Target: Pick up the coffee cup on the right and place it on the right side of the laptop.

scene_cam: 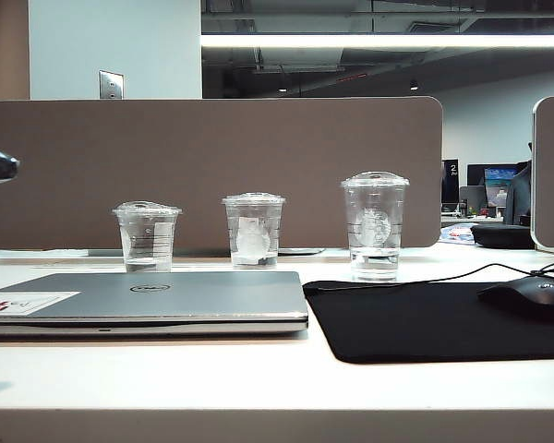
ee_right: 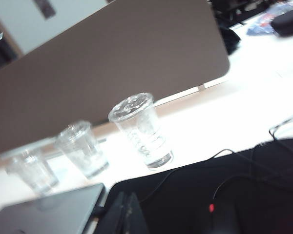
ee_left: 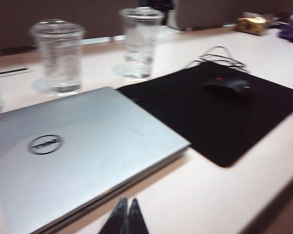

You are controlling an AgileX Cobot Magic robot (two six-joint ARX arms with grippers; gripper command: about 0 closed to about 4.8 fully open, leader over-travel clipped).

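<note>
We see coffee cup [scene_cam: 375,224] upright on table [scene_cam: 166,378], at 2 o'clock from laptop [scene_cam: 157,300], behind mouse pad [scene_cam: 434,318]. Left gripper [ee_left: 127,214] pinched closed near laptop; right gripper [ee_right: 127,212] closed, empty, above pad.

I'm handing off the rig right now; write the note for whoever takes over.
Left gripper: jaws shut, empty, over the table's near edge by the laptop.
Right gripper: jaws shut, empty, above the black mat, short of the coffee cup.
Coffee cup stands upright behind the mat, rightmost of three cups along the divider.
Done: nothing gripped yet.
Left: open right jaws, grasp the cup, set it down right of the laptop.
</note>
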